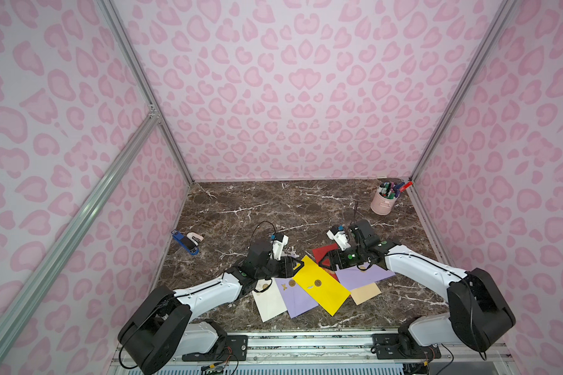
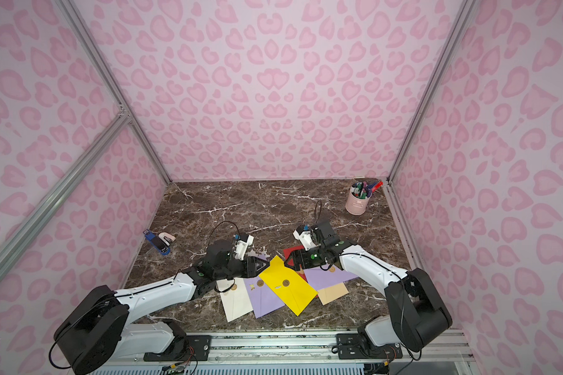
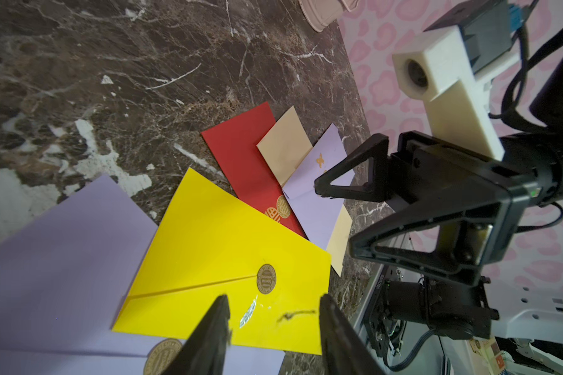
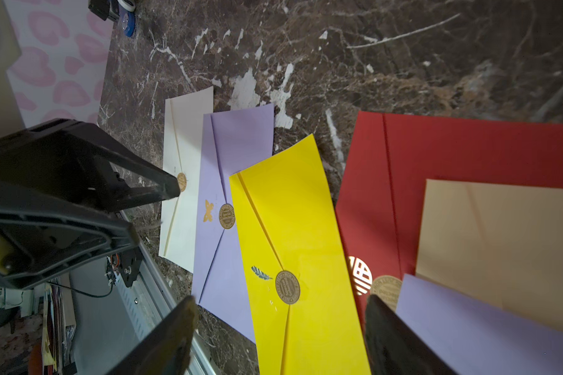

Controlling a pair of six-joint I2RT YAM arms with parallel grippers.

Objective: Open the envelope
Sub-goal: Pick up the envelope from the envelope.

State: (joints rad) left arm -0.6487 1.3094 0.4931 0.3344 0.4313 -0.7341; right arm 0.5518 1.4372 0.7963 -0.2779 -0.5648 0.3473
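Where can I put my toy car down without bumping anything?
The marble table is bare at the back, between the stapler and the pink pen cup. It's crowded near the front, where the envelopes overlap in a fan.

The yellow envelope [image 1: 326, 294] is lying flap side up near the 6 o'clock edge of the tabletop [image 1: 273, 207], its length running from 11 to 5 o'clock, its flap sitting closed under a round gold sticker [image 1: 318, 283].

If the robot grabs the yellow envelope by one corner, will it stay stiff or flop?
Probably floppy: the yellow envelope looks paper-thin and long. It is likely light and slippery too, since it lies loose atop a purple envelope.
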